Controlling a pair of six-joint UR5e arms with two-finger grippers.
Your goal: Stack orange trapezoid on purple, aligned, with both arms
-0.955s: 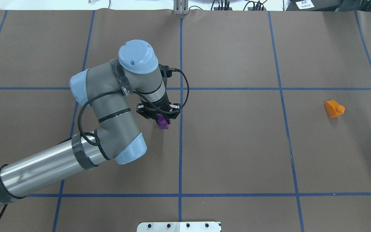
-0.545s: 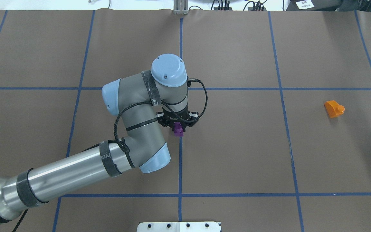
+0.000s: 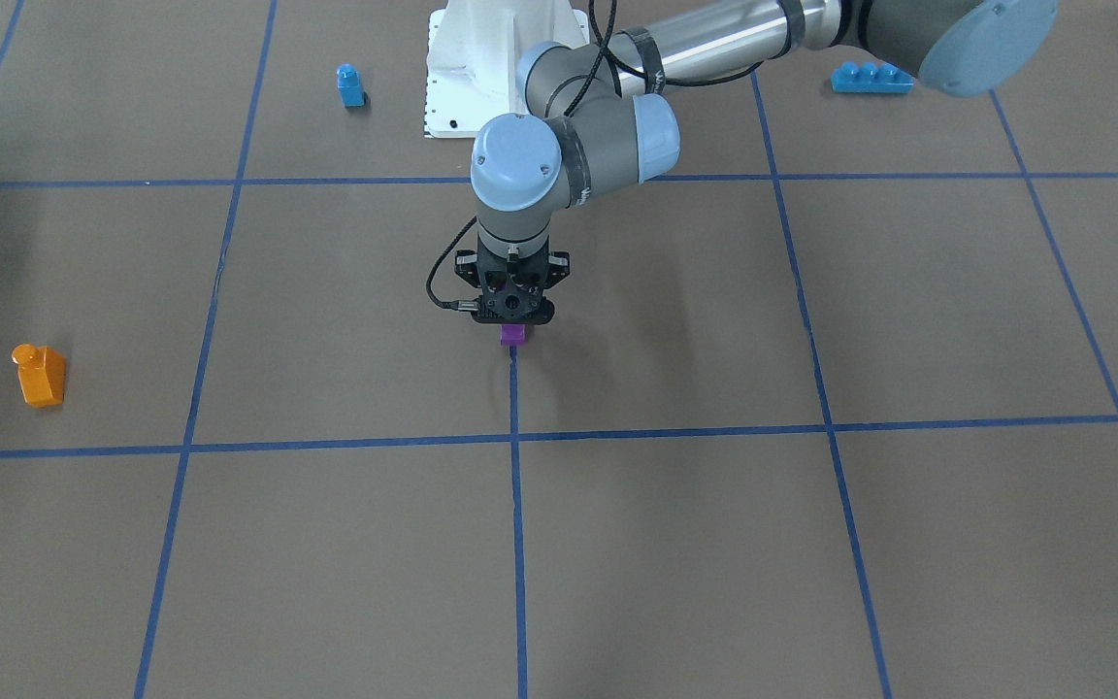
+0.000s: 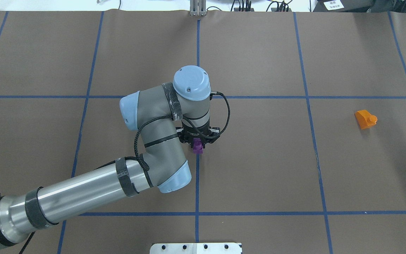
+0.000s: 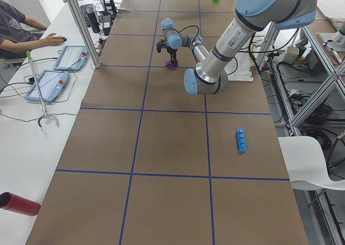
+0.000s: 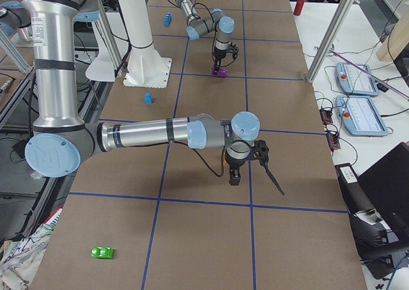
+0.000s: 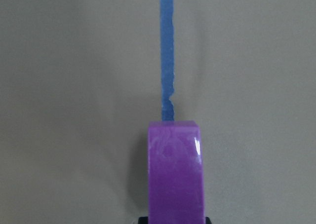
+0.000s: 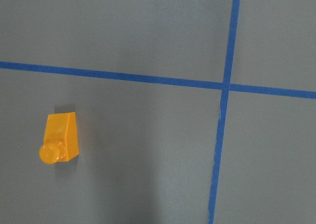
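Note:
My left gripper is shut on the purple brick and holds it low over the middle blue tape line. The brick also shows in the front view and in the left wrist view, where it juts out over the tape. The orange trapezoid lies on its side at the far right, alone; it shows in the front view and in the right wrist view. My right gripper hangs high above the table in the exterior right view only; it is wide open.
A small blue single-stud brick and a long blue brick lie near the white pedestal base. A green brick lies at the table's right end. An operator sits beside the table.
My left arm has moved right and slightly toward the robot with the purple brick, from left of the middle tape line to right over it. The orange trapezoid has not moved.

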